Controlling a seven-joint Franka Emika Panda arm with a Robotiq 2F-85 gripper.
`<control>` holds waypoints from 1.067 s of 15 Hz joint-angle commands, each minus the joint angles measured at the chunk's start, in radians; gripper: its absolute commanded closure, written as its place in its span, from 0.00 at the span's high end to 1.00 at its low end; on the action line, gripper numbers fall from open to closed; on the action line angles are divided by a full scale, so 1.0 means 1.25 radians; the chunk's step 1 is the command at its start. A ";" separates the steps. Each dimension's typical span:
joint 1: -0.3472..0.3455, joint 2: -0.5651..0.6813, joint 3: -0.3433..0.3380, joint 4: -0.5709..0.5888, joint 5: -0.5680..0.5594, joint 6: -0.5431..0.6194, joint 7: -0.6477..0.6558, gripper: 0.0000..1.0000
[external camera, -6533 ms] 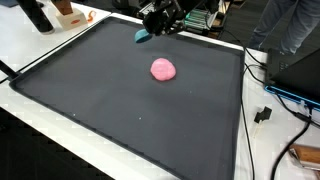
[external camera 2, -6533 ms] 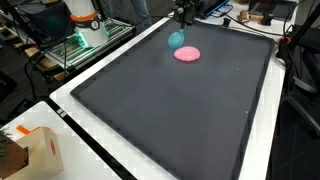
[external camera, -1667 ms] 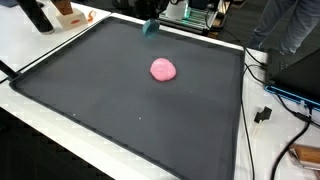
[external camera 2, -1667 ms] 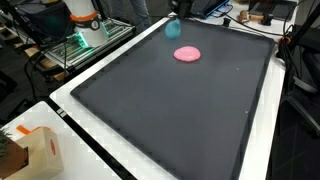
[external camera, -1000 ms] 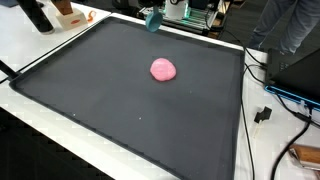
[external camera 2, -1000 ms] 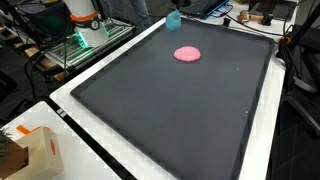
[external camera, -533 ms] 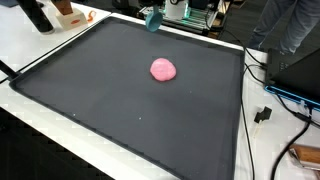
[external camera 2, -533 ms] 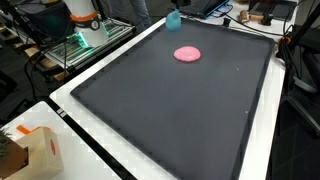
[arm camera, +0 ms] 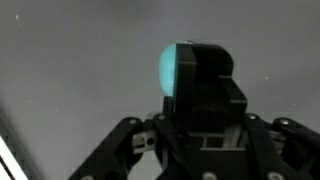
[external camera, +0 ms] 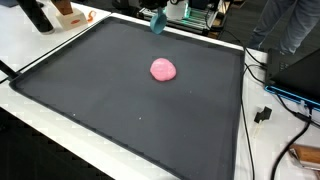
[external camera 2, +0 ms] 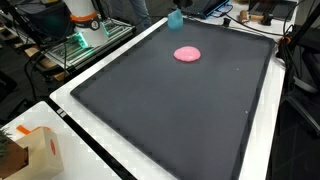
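Teal in colour, a small rounded object (arm camera: 171,68) is pinched by the black fingers (arm camera: 208,80), which hide most of it. In an exterior view it hangs well beyond the pink doughy lump (external camera: 163,69), with the fingers cut off.

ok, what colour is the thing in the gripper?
Teal. The small object shows best in the exterior views.

The white tabletop (external camera: 45,112) (external camera 2: 35,115) carries a large black mat (external camera: 130,95) (external camera 2: 170,110) covering most of its surface. A pink lump (external camera: 163,69) (external camera 2: 186,54) lies directly on the mat, toward its far side. A cardboard box (external camera 2: 30,152) stands on the bare tabletop beside one mat corner.
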 commanded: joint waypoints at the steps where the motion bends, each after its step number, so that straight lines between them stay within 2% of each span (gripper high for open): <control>1: -0.025 0.039 -0.029 0.031 0.132 -0.007 -0.215 0.25; 4: -0.047 0.080 -0.052 0.051 0.233 -0.025 -0.397 0.25; 10: -0.106 0.168 -0.068 0.099 0.407 -0.140 -0.689 0.25; 13: -0.143 0.215 -0.068 0.130 0.490 -0.209 -0.809 0.25; 16: -0.163 0.255 -0.066 0.140 0.553 -0.189 -0.872 0.25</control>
